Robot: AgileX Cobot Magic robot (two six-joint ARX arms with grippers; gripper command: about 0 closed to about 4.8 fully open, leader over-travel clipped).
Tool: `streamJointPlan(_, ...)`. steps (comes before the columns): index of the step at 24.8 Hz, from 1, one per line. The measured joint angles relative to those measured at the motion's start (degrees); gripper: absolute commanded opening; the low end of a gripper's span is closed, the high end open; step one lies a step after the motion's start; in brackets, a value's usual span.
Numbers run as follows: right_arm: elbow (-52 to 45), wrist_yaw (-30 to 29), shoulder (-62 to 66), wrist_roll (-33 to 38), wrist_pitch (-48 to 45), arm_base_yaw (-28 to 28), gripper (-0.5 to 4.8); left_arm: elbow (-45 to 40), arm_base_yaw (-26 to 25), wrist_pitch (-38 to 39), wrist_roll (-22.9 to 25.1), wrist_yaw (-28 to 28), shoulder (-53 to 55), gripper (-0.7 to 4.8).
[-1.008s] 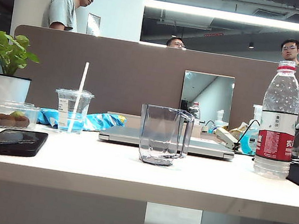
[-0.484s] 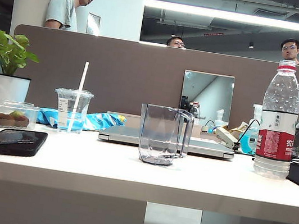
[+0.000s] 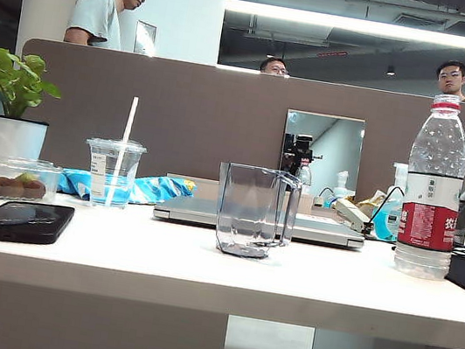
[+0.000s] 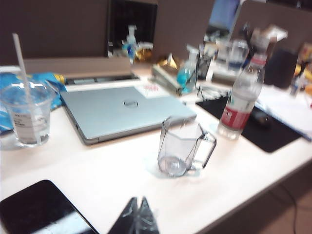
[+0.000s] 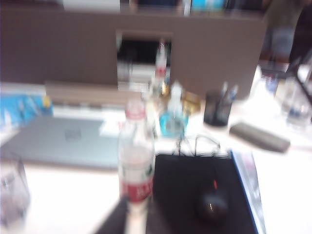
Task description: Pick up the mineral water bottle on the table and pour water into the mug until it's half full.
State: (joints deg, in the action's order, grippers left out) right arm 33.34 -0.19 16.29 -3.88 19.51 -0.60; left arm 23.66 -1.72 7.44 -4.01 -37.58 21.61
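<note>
No step done: mineral water bottle [image 3: 433, 189] stands untouched on the bench [image 3: 200, 267], well right of the empty mug [image 3: 251, 210]. Left claw [image 4: 135, 218] tips together, short of the mug; right claw's tips slightly apart.

The left gripper [image 4: 136, 214] shows its jaws together; the right gripper's [image 5: 127, 219] are slightly apart.

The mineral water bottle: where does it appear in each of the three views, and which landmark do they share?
Exterior view: the mineral water bottle stands far right on the table.
Left wrist view: bottle right of the mug.
Right wrist view: bottle, blurred, centre foreground.
Shared landmark: the closed silver laptop.
</note>
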Motion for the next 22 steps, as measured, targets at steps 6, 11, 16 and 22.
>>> streamJointPlan(6, 3.82, -2.45, 16.85, -2.05, -1.01, -0.04, 2.55, 3.1, 14.29, 1.66, 7.52, -1.6, 15.54, -0.04)
streamJointPlan(11, -1.46, -2.49, 30.95, -1.95, -20.24, -0.09, 4.24, 3.54, 24.63, -0.74, 10.88, 9.77, 16.92, -0.04)
streamJointPlan(16, -4.52, -3.54, 45.31, 0.52, -39.85, -0.24, 4.33, 3.54, 24.72, -0.79, 10.88, 13.35, 16.96, -0.05)
streamJointPlan(22, -4.68, -5.07, 63.58, 0.74, -59.89, -0.61, 4.79, 3.54, 24.68, -0.39, 10.86, 13.4, 16.98, -0.05)
